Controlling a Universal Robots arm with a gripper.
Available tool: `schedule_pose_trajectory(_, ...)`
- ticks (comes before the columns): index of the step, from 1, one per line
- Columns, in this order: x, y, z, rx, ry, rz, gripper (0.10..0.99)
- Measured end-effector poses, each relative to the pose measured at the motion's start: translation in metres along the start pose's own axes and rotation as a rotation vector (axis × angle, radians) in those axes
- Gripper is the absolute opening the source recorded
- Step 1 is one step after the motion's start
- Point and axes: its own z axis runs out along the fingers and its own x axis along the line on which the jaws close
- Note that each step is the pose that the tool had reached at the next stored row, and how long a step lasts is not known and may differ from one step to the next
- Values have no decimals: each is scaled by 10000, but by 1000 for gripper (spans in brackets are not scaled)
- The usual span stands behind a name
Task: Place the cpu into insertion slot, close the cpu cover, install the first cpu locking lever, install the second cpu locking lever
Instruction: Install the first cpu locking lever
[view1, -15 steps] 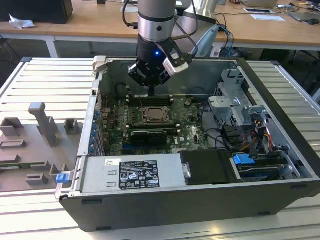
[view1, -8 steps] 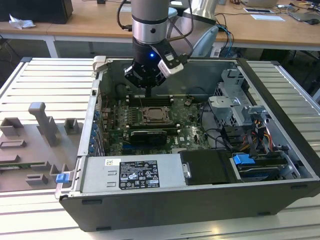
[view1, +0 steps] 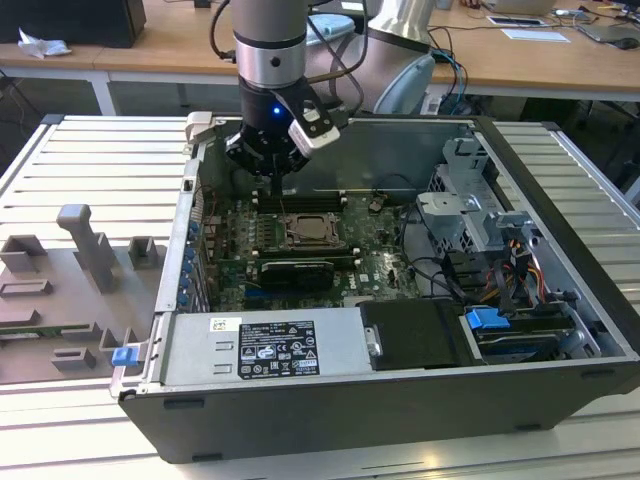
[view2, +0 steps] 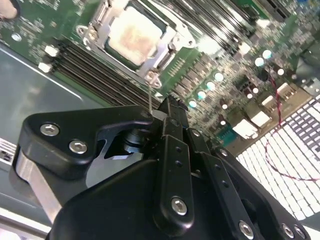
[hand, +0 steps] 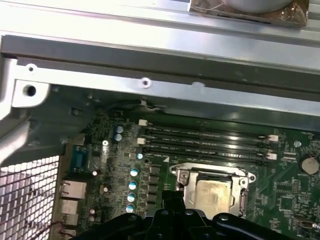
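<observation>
The cpu (view2: 132, 37) lies flat in the insertion slot (view2: 155, 75), its pale face up and level with the socket rim, so you can count the placing as done. The cpu cover (view2: 100, 27) is down over it: the silvery frame sits around the chip's edges on all sides in both wrist views, which reads as closed.

What is open is the lever work. A thin locking lever (view2: 151, 97) stands up from the corner of the slot nearest the memory slots (view2: 95, 67) and runs up beside your pincer (view2: 165, 107), clear of its tip. In the exterior view the pincer (view1: 277, 175) hangs just above the board with its fingers drawn together to a point, but the wire is clear of that point, so I judge it closed on nothing. The lever is upright, not hooked down, so that step is not finished. I cannot tell whether this is the first or the second lever, nor whether the other one is latched along the socket's side.

Around the socket is the green circuit board (hand: 295, 200), set in the open computer case (view1: 560, 200). The case lies on the slatted table (view1: 90, 170), with grey fixtures (view1: 90, 250) beside it at the exterior view's left.
</observation>
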Motion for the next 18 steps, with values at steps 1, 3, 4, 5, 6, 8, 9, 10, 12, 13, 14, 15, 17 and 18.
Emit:
schedule_pose_trajectory(1,23,6,4,1,0,-1,106)
schedule_pose_trajectory(3,75,28,21,2,-1,-1,106)
schedule_pose_trajectory(4,84,41,28,3,0,0,106)
schedule_pose_trajectory(5,86,58,36,0,-3,0,106)
schedule_pose_trajectory(6,85,84,46,2,-1,-1,106)
schedule_pose_trajectory(8,80,146,76,1,-2,0,106)
schedule_pose_trajectory(9,78,164,85,1,-2,0,106)
schedule_pose_trajectory(10,75,186,95,0,-2,0,106)
schedule_pose_trajectory(12,72,218,110,2,-2,0,106)
schedule_pose_trajectory(13,71,224,116,1,-2,-1,106)
schedule_pose_trajectory(14,72,224,116,3,1,-1,106)
schedule_pose_trajectory(15,71,224,118,2,-1,-1,106)
schedule_pose_trajectory(17,71,224,119,2,-1,2,106)
schedule_pose_trajectory(18,68,224,121,1,-3,1,106)
